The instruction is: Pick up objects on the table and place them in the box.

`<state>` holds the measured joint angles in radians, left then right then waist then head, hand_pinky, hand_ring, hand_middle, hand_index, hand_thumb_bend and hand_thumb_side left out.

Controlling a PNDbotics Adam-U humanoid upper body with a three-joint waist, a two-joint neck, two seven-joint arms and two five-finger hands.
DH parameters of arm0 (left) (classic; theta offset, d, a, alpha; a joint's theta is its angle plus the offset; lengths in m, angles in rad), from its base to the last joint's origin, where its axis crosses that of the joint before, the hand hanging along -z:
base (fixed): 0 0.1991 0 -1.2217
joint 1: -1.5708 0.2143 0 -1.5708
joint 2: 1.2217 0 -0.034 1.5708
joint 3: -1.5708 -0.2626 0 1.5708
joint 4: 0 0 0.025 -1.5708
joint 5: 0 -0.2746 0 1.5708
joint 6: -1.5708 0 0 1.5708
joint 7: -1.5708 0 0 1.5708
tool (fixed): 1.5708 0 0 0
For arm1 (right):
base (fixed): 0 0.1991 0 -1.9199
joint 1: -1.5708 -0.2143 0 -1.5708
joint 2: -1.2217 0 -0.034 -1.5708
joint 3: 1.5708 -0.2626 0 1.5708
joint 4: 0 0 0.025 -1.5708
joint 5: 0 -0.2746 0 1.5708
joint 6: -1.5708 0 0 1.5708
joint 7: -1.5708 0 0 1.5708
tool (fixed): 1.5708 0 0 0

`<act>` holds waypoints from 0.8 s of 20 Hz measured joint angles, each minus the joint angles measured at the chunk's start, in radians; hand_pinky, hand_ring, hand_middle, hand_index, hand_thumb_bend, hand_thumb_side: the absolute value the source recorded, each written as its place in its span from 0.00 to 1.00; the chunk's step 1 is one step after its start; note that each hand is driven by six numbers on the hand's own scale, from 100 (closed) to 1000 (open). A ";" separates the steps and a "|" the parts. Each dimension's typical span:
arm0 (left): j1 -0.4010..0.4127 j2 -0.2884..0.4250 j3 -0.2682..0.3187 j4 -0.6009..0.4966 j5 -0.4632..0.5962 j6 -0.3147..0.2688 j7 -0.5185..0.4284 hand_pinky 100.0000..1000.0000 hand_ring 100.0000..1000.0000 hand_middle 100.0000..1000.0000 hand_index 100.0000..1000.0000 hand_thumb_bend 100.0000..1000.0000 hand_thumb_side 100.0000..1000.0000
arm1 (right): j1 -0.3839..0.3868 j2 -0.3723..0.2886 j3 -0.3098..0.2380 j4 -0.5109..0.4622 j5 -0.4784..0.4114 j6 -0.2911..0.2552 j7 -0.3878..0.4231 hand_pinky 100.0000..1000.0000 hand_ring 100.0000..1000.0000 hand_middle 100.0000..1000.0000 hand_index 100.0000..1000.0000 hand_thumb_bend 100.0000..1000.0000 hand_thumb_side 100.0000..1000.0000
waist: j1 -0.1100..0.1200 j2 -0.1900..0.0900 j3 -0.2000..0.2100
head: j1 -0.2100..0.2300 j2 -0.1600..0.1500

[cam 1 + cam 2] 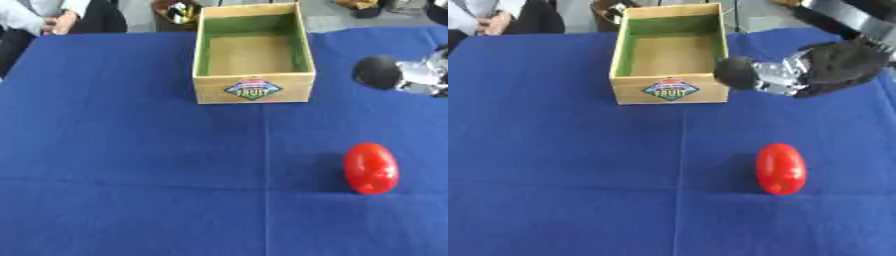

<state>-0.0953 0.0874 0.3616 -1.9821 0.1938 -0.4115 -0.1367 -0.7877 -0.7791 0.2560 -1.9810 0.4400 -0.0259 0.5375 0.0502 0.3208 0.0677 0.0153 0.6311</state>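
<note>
**Red object alone on the cloth, right hand up beside the box**

A wooden box (253, 87) stands at the upper middle of the frame on a blue tablecloth (114, 150). Its inside walls are green, its floor is bare brown, and a diamond-shaped label sits on its front face. Nothing shows inside it.

A smooth red oval object (780, 168) lies on the cloth in the lower right part of the frame, well apart from the box and touched by nothing.

The right hand (750, 74) comes in from the upper right corner and is just beside the box's right front corner, well above the red object in the frame. It shows as a dark rounded shape with silver parts behind it; whether its fingers are straight or curled cannot be told.

The left hand shows in neither view.
</note>
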 measured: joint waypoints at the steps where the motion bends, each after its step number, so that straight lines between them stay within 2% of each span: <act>1: 0.000 0.000 0.000 0.000 0.000 0.000 0.000 0.30 0.35 0.45 0.78 0.36 0.76 | 0.002 0.000 0.000 0.000 0.009 -0.002 0.023 0.83 0.89 0.82 0.90 0.57 1.00 | 0.000 0.000 0.000 | 0.000 0.000; 7: 0.001 0.000 0.000 0.000 0.000 0.000 0.000 0.30 0.35 0.45 0.78 0.36 0.76 | 0.022 -0.019 0.000 0.000 0.027 -0.010 0.116 0.83 0.89 0.81 0.90 0.60 0.96 | 0.000 0.000 -0.002 | 0.000 -0.001; 15: 0.001 0.000 0.000 0.000 -0.002 0.000 -0.001 0.30 0.35 0.45 0.78 0.36 0.75 | 0.083 -0.056 -0.017 0.001 0.058 -0.008 0.210 0.83 0.91 0.79 0.90 0.66 0.76 | -0.003 0.003 -0.007 | 0.000 -0.007; 16: 0.001 0.000 0.000 0.000 -0.002 0.000 -0.001 0.30 0.35 0.45 0.78 0.36 0.75 | 0.089 -0.059 -0.019 0.003 0.065 -0.007 0.220 0.84 0.91 0.78 0.91 0.69 0.70 | -0.003 0.004 -0.007 | 0.001 -0.009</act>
<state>-0.0947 0.0874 0.3616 -1.9821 0.1919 -0.4111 -0.1377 -0.6985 -0.8383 0.2370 -1.9777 0.5045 -0.0329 0.7578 0.0473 0.3245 0.0606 0.0159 0.6225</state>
